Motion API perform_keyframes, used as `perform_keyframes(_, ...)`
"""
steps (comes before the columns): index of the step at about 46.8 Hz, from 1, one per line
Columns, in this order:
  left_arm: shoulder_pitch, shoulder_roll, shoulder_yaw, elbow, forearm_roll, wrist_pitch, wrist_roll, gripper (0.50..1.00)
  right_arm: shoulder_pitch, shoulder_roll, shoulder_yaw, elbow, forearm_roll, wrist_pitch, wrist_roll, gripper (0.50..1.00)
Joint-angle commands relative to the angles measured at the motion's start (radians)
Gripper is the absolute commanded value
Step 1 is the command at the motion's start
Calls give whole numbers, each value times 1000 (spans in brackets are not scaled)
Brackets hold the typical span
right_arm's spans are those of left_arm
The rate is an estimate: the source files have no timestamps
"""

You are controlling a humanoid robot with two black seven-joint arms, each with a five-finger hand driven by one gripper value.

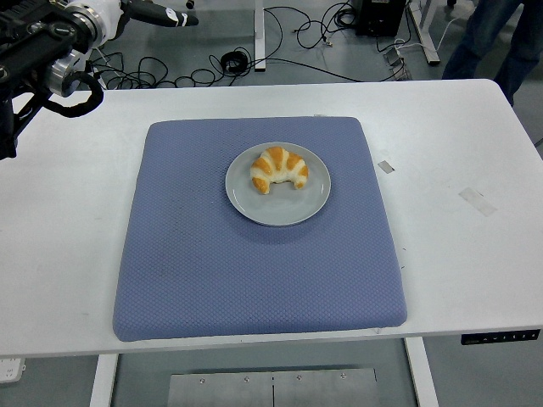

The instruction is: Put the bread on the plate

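Grey plate (254,206) sat mid blue mat (254,280) and held the bread (279,169), a golden croissant with pale ends, curved, on the plate's upper half. Left hand (157,13) was up at the top-left corner, fingers straight, gripping nothing, well apart from the plate.

Black left arm (38,42) with silver round joints, white wrist section.

Golden-brown bread (279,168) – grey plate (280,209) – dotted blue mat (254,271), white table (458,237).
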Motion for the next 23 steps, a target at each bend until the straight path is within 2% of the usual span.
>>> perform_keyframes(1, -1, -4, 0, 27, -68, 0, -4, 977, 0, 0, 0, 1, 0, 0, 0, 1000)
perform_keyframes(10, 36, -45, -72, 62, -220, 0, -21, 975, -1, 0, 0, -1, 0, 0, 0, 1000)
perform_keyframes(15, 68, -61, -170, 108, -227, 0, -47, 977, -1, 0, -1, 1, 0, 0, 0, 1000)
perform_keyframes(23, 123, -68, -351, 118, -232, 0, -50, 977, 8, 0, 0, 8, 0, 0, 0, 1000)
